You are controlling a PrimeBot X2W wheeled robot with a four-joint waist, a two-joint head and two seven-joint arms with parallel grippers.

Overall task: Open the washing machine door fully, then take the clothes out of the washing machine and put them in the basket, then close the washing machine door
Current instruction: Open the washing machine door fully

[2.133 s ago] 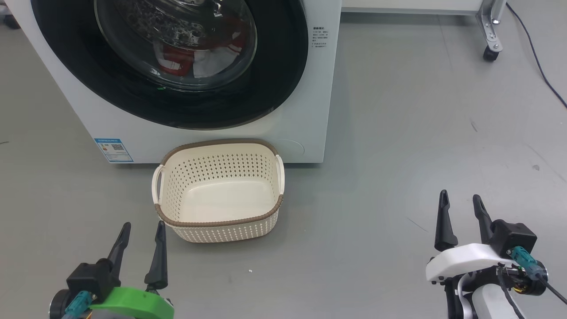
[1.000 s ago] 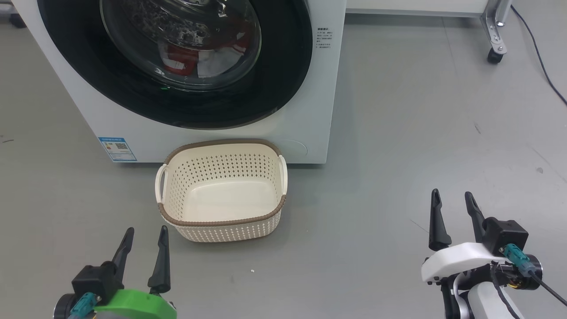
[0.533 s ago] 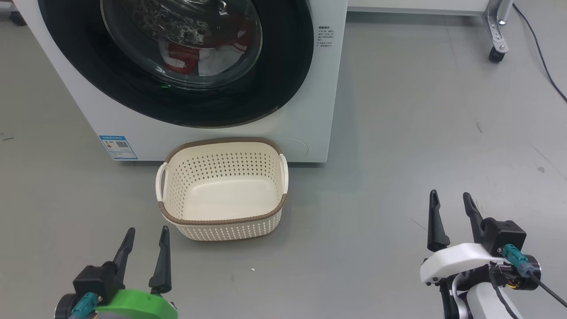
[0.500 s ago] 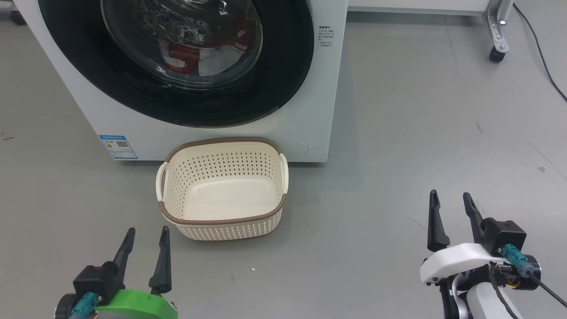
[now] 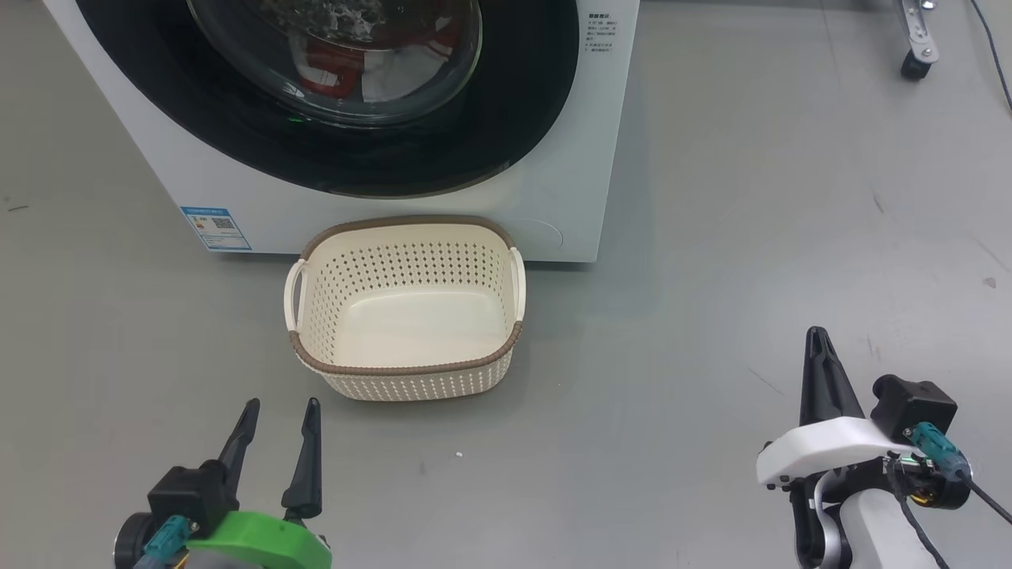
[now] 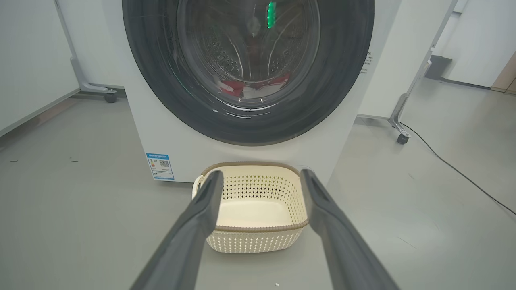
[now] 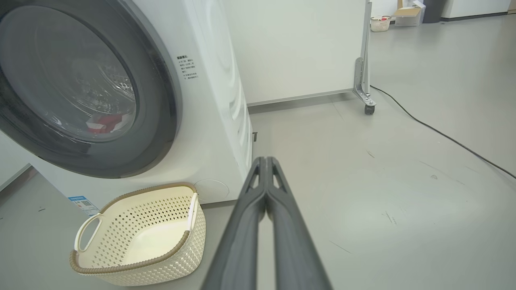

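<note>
Now we see the washing machine door (image 5: 340, 87) shut, the clothes (image 5: 332, 69) behind its glass. The basket (image 5: 407, 370) stands on the floor (image 5: 711, 237) before it, just ahead of our left tool (image 5: 282, 405), whose fingers stand spread. Our right tool (image 5: 818, 333), spread a moment ago, has pressed its fingers together on nothing.

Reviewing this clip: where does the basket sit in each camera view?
Head view: basket at centre, on the floor just below the washing machine.
Left wrist view: basket at lower centre, in front of the machine.
Right wrist view: basket in the lower left corner.
Shared landmark: the blue label sticker low on the machine's front, up-left of the basket in every view.
</note>
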